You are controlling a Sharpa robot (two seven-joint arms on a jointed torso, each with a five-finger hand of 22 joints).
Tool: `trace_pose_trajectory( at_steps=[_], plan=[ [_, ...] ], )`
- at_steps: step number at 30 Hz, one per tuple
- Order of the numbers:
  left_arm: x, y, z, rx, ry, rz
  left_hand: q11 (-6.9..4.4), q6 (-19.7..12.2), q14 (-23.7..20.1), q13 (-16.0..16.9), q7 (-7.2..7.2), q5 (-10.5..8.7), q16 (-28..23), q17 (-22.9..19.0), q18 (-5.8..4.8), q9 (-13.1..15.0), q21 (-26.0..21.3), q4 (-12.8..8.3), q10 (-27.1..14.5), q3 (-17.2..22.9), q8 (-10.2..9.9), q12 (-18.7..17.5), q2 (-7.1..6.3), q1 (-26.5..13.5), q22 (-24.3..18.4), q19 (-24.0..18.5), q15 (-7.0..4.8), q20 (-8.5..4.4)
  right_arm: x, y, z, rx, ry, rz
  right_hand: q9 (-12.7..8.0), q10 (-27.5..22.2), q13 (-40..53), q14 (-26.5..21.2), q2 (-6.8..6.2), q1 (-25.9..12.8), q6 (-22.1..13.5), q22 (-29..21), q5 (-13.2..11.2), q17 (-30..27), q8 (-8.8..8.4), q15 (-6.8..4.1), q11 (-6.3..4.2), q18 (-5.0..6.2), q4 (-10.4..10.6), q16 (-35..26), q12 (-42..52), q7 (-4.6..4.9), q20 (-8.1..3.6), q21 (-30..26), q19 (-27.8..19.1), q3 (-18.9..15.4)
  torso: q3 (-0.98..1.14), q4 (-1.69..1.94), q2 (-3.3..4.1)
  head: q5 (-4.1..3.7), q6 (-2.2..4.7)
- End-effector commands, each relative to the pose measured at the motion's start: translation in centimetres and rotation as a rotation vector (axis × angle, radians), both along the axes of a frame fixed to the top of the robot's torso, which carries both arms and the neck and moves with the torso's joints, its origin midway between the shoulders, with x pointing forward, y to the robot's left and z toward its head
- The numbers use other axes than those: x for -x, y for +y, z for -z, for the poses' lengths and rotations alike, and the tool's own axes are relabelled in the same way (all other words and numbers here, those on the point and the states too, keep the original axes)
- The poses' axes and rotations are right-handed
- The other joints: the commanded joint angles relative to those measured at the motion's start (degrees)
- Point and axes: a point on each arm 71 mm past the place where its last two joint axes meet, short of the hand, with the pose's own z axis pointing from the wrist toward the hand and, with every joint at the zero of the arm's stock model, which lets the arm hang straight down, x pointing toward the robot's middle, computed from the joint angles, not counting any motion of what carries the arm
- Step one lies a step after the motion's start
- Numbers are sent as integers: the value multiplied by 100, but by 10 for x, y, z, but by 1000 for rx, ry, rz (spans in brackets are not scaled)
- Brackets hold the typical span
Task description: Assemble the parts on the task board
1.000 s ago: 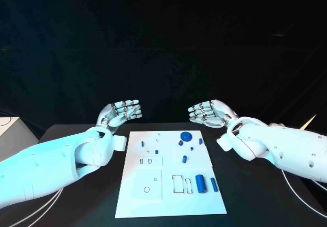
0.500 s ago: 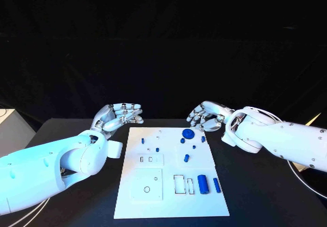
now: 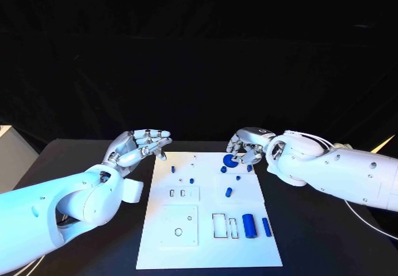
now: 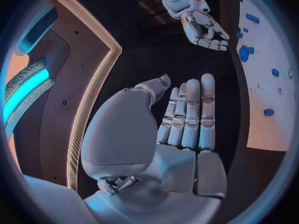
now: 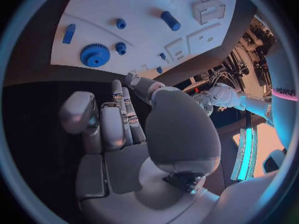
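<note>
Right robot hand (image 3: pixel 248 148) hovers empty, fingers curled, over the blue gear (image 3: pixel 230 160) at the task board's (image 3: pixel 209 253) far edge. Left robot hand (image 3: pixel 141 145) hangs spread, empty. Risk: fingers nudge neighbouring small pegs or the grasp slips.

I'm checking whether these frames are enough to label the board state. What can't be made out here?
- Whether the right hand touches the blue gear: in the head view its fingers overlap it; the right wrist view shows the gear apart.
- Small blue pegs on the task board: too small to tell standing from lying.
- Left hand: palm side hidden in the head view.
</note>
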Motion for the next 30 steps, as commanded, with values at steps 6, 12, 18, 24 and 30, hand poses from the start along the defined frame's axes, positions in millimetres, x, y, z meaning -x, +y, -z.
trace_pose_trajectory(
  at_steps=[6,12,18,24,30],
  plan=[
    [3,-4,-5,-1,6,41,25,-75,-197,11,17,7,35,-6,65,25,176,-14,-50,111,-35,-49,-5,-87,124,-160,31,25,-3,3,3,63,-39,57,110,-262,71,224,-124,-76,-87,1082,116,157,3,39,14,-180,116,211,34,4,57,867,257,-129,-15,16,109,-29,0],
    [3,-5,-6,-2,11,49,31,-86,-225,9,22,7,26,-16,66,30,212,-18,-69,126,-40,-55,-8,-96,149,-187,37,32,-4,7,8,59,-26,73,197,-411,207,240,-128,-56,-115,1534,238,367,26,35,1,-248,130,384,178,-26,69,1213,364,-246,-17,36,143,-29,0],
    [3,-5,-5,-4,19,54,34,-93,-231,8,27,7,26,-19,67,31,231,-16,-77,131,-44,-57,-8,-104,161,-194,40,35,-4,10,16,79,-5,88,384,-538,624,361,-170,-100,-127,2115,833,1172,87,46,-12,-349,159,900,581,-35,85,1637,503,-295,-16,43,174,-46,-40],
    [4,-4,-5,-6,24,56,42,-113,-239,5,39,7,29,-26,70,34,278,-13,-98,141,-54,-61,-11,-121,190,-203,48,42,-3,12,20,92,9,85,426,-570,675,352,-167,-115,-95,2099,853,1146,117,48,-9,-344,169,892,625,-35,92,1627,491,-295,-17,42,198,-42,-63],
    [2,-3,-5,-13,34,48,74,-168,-274,-3,73,9,22,-45,69,36,368,-12,-165,163,-84,-70,-18,-146,247,-234,70,60,-2,14,23,94,16,72,462,-582,722,346,-161,-131,-88,2104,800,1137,131,50,-10,-343,183,891,670,-33,97,1631,486,-301,-17,54,221,-55,-98]
  ],
)
